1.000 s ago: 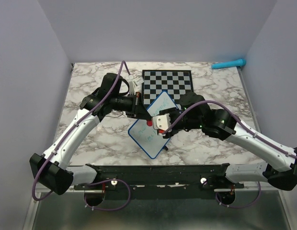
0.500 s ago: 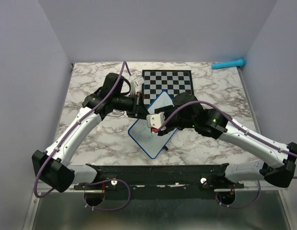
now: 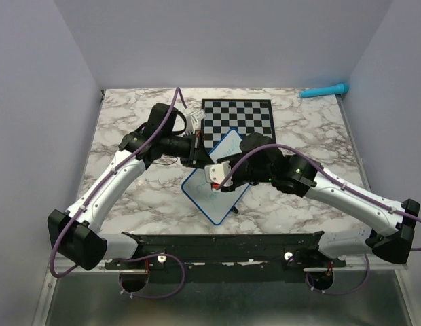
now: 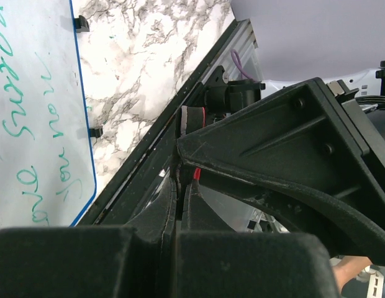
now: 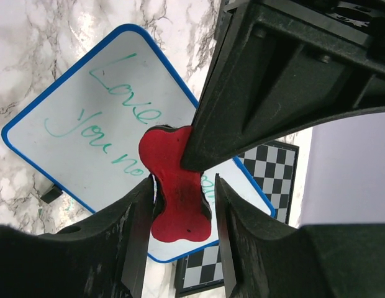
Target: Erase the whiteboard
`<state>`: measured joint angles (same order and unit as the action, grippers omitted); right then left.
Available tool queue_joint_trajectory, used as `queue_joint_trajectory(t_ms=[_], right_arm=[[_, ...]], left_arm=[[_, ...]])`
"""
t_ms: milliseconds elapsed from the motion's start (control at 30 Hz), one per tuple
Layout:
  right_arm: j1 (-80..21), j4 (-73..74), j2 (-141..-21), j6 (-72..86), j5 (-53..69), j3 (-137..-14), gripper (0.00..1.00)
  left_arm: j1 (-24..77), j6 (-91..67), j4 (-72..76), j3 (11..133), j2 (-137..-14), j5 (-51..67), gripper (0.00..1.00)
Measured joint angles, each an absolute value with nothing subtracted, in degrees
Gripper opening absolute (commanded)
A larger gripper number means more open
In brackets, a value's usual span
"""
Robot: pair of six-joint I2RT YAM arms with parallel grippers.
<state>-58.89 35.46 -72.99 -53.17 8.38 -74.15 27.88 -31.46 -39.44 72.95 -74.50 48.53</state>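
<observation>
Writing (image 5: 112, 121) in teal covers the whiteboard (image 3: 209, 195), which lies on the table (image 3: 132, 204) just before the chessboard (image 3: 238, 117), so we judge nearly all the erasing is left. We see the right gripper (image 5: 183, 192) closing around a red eraser (image 5: 171, 155) over the board. The left gripper (image 4: 179, 155) is closed.

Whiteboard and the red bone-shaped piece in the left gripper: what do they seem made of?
The whiteboard: smooth white face carrying green marker writing, likely coated plastic or metal; thin blue rim looks plastic. The red piece: matte, rounded edges, perhaps foam or felt; cannot tell surely.
</observation>
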Motion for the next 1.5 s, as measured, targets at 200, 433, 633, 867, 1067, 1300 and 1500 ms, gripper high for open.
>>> queue_joint_trajectory(t_ms=[200,433,633,867,1067,1300,1500], right_arm=[[-58.89,35.24,-73.45,-53.69,8.01,-73.19,0.33],[-58.89,34.35,-73.45,-53.71,7.38,-72.69,0.01],[-58.85,34.02,-72.79,-51.53,7.33,-71.53,0.01],[-54.43,34.02,-71.07,-43.72,9.28,-69.04,0.01],[-51.68,33.21,-71.05,-33.78,10.04,-65.30,0.01],[-51.68,30.70,-73.30,-23.92,12.73,-64.75,0.01],[-52.01,28.95,-77.17,-16.69,13.39,-65.82,0.01]], left_arm=[[27.88,-31.59,-39.33,72.95,-74.70,48.56,0.00],[27.88,-31.57,-38.98,72.60,-74.72,48.56,0.22],[25.26,-32.10,-37.12,71.48,-74.63,50.22,0.82],[8.67,-30.79,-34.35,71.48,-73.38,50.74,0.74],[7.22,-22.04,-36.34,66.46,-71.29,49.91,0.63],[9.15,-14.76,-38.87,62.92,-72.20,47.27,0.57],[14.81,-13.74,-38.17,62.87,-74.30,43.86,0.47]])
